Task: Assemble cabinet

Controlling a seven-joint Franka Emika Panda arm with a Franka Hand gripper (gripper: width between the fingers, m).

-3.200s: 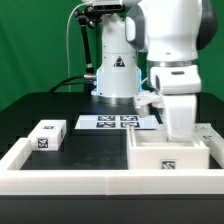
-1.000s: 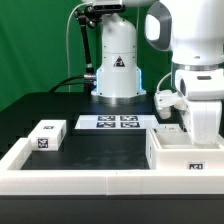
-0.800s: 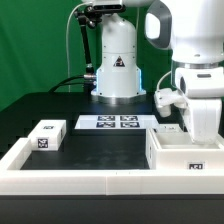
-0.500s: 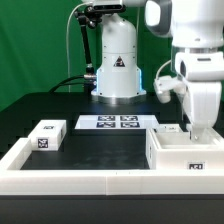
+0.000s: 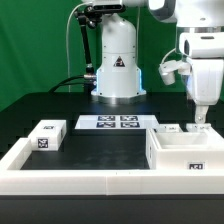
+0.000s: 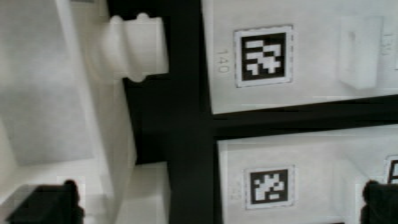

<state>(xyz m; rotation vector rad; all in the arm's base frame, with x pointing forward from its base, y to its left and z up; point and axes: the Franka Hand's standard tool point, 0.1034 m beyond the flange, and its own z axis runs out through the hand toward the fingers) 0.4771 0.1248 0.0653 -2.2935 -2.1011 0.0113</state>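
One black table (image 5: 100, 148) fills the lower half of the exterior view, with a green backdrop (image 5: 30, 50) behind it. The arm's white base (image 5: 115, 45) stands at upper centre and carries a triangular warning sticker (image 5: 116, 63) whose symbol is too small to read. A long low white border wall (image 5: 90, 181) runs along the bottom and up the lower left.

The cabinet (image 5: 186, 152), an open-topped white box with one tag on its front face, sits at lower right just behind that wall and reaches the frame's right edge. The marker board (image 5: 118, 122) lies flat at centre. A small white tagged block (image 5: 47, 135) rests at left, well apart from the cabinet. A smaller white part (image 5: 170, 128) peeks out behind the cabinet, partly hidden by it.

The gripper (image 5: 200, 120) hangs above the cabinet's rear edge. In the wrist view its dark fingertips (image 6: 50, 205) stand wide apart, gripping nothing. White tagged panels (image 6: 294, 60) lie beneath, their black-and-white codes clearly visible.
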